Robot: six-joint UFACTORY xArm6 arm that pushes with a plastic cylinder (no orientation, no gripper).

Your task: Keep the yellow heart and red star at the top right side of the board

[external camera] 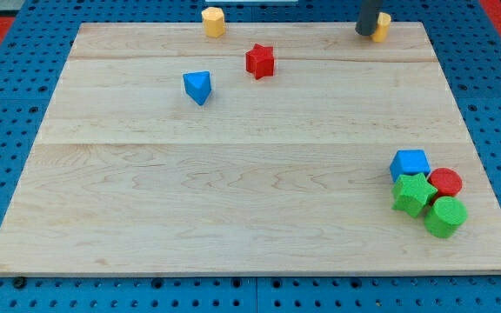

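The red star [260, 61] lies in the upper middle of the wooden board [233, 191]. A yellow block [381, 26], likely the yellow heart, sits at the top edge toward the view's right, partly hidden by my rod. My tip [366, 32] touches its left side. The red star is well to the left of my tip.
A yellow hexagon block [213, 21] sits at the top edge, left of centre. A blue triangle block [197, 87] lies left of the red star. At the lower right cluster a blue cube [409, 163], a red cylinder [446, 182], a green star [413, 193] and a green cylinder [445, 216].
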